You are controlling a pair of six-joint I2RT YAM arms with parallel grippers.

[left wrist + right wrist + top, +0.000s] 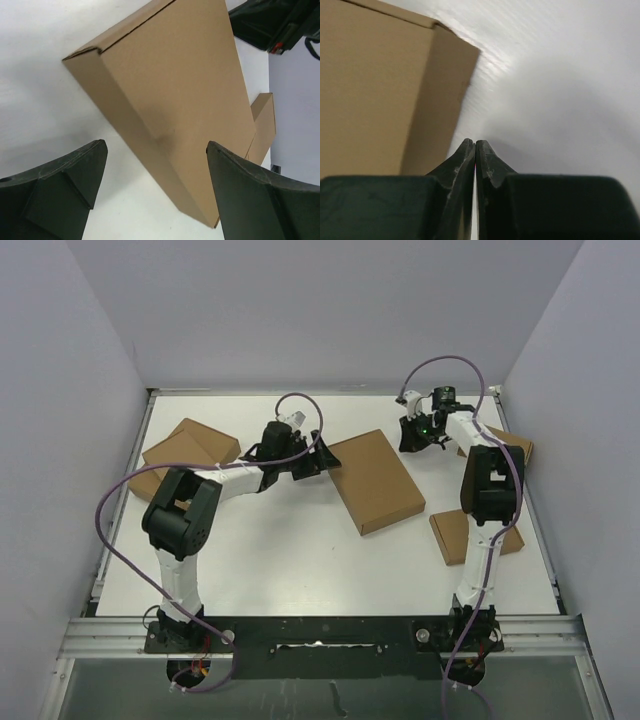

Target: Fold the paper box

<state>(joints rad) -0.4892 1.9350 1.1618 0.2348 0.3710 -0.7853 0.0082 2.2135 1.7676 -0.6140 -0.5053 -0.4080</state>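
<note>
Paper box (pixel 375 480): plain brown cardboard, matte, flat rectangle with sharp creased edges, top flap tucked down, seam showing along 1 corner. It lies mid-table on the white table (pixel 280 550), turned at an angle. Left gripper (pixel 156 146): 2 black plastic fingers spread wide, hovering at the box's left edge, gripping nothing. Right gripper (pixel 475 147): fingers pressed together, empty, past the box's far right corner. Smaller brown box (pixel 190 448) far left.

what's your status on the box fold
Left tool open at paper box edge. Right tool shut, empty. Box looks closed, flat. Smaller boxes around, none on it.
</note>
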